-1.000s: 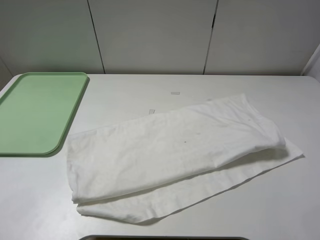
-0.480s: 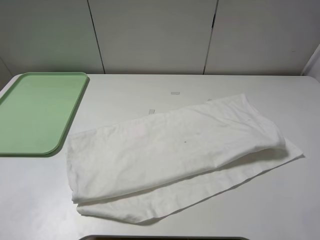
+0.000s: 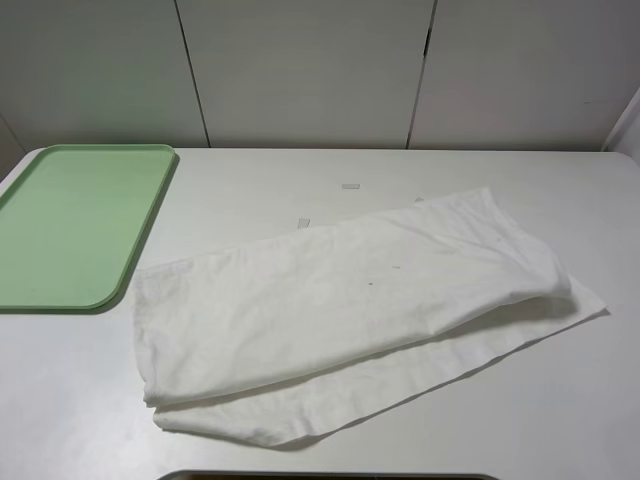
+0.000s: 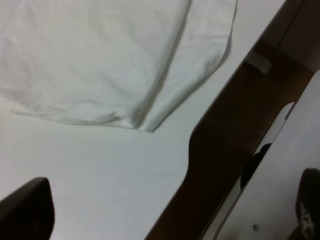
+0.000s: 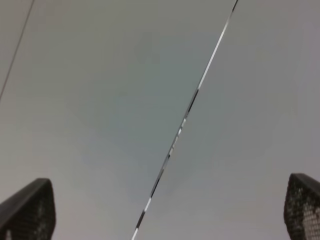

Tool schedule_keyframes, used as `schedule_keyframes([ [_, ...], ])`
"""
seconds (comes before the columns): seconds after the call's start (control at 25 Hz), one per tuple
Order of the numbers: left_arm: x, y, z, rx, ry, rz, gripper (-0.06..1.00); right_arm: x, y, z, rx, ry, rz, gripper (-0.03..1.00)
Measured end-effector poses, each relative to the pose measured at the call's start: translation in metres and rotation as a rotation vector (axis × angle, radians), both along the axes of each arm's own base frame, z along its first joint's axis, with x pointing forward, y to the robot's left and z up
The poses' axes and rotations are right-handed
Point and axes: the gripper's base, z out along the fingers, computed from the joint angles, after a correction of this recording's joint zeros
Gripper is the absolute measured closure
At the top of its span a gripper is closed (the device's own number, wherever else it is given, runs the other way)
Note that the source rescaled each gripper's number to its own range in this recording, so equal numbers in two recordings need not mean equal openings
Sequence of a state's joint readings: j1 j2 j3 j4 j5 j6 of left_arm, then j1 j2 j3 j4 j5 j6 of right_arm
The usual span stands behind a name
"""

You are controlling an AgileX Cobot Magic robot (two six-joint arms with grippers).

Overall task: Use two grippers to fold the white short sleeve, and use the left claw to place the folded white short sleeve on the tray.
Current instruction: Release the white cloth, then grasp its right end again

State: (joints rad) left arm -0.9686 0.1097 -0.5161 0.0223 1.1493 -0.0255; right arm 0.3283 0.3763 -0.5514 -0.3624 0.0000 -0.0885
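Fingers [image 4: 27, 210] of left claw [image 4: 167, 206] held wide apart, nothing gripped | right gripper [image 5: 165, 207] likewise wide apart, empty | white short sleeve [image 3: 340, 310] laid folded, wrinkled, on table [image 3: 250, 180], just beside tray [image 3: 70, 225]

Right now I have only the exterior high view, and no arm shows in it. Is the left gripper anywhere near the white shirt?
Observer: The left gripper is open and empty. Its camera looks down on bare table near the table's edge, with a folded corner of the white short sleeve ahead of it, untouched.
Operator: And the right one, is it over the cloth?
Observer: No cloth shows in its view. The right gripper is open, fingers wide apart, and faces plain grey panels split by a thin seam.
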Motion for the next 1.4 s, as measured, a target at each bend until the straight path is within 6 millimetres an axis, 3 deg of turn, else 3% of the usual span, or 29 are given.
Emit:
schedule_keyframes([
  [0.72,0.005,-0.006,-0.004,-0.040,-0.034,0.013,-0.02,0.002,-0.001,-0.005,-0.008,0.052,-0.018,-0.03],
  [0.8,0.005,-0.006,-0.004,-0.039,-0.035,0.074,-0.02,0.002,-0.001,-0.005,0.005,0.058,-0.014,-0.03],
  [1.08,0.006,-0.004,-0.003,-0.039,-0.057,0.550,-0.02,0.002,-0.001,-0.005,0.053,0.074,0.001,-0.03],
  [1.4,-0.007,0.000,-0.004,-0.088,-0.152,0.765,-0.02,0.002,0.000,-0.007,0.196,0.146,0.043,-0.03],
])
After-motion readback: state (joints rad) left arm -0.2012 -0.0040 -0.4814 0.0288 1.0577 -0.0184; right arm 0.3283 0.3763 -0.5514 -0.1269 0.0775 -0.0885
